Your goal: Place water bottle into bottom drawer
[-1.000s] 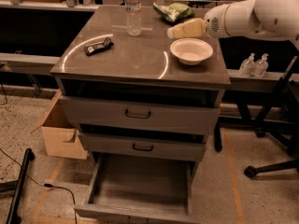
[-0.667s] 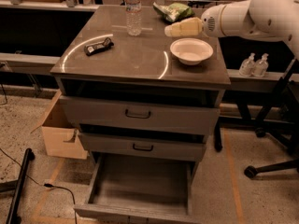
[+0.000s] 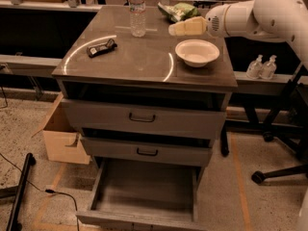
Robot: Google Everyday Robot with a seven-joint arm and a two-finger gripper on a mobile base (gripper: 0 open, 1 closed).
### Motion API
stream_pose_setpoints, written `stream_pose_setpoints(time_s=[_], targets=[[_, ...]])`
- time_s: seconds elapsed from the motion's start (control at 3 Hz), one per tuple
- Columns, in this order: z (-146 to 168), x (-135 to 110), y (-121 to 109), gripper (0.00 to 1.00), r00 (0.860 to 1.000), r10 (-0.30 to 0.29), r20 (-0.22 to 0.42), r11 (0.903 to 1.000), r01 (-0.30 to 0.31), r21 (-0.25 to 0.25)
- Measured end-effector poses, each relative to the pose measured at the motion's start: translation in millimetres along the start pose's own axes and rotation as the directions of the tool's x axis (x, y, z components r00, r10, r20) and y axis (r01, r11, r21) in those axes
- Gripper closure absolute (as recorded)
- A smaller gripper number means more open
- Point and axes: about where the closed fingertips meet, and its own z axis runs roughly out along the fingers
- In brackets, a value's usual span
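Observation:
The water bottle (image 3: 137,11) stands upright at the back of the grey cabinet top (image 3: 125,57), clear with a white cap. The bottom drawer (image 3: 144,189) is pulled out and its bare grey inside shows nothing in it. My gripper (image 3: 177,29) reaches in from the right above the cabinet top, to the right of the bottle and apart from it. It is above the white bowl (image 3: 197,52).
A black device (image 3: 101,47) lies on the left of the top. A green bag (image 3: 179,10) lies at the back. Two pump-top bottles (image 3: 262,67) stand on a ledge at right. A cardboard box (image 3: 60,136) sits left of the cabinet. A chair base (image 3: 274,170) is at right.
My gripper has moved left across the cabinet top, closer to the water bottle. The bottle, the bowl and the drawers have not moved.

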Motion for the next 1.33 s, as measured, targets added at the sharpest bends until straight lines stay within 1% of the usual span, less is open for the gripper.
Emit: stream_pose_setpoints(time_s=[0.33,0.67,1.0,1.33], targets=[[15,4,-1,0.0,0.999,0.021,0.025,0.9984,-0.022,0.052],[44,4,-2,0.0,0.995,0.058,0.079,0.9952,-0.064,0.075],[67,-5,4,0.0,0.994,0.024,0.111,0.9979,-0.031,0.058],[84,-26,17,0.0,0.989,-0.103,0.109,0.9944,0.1,0.034]])
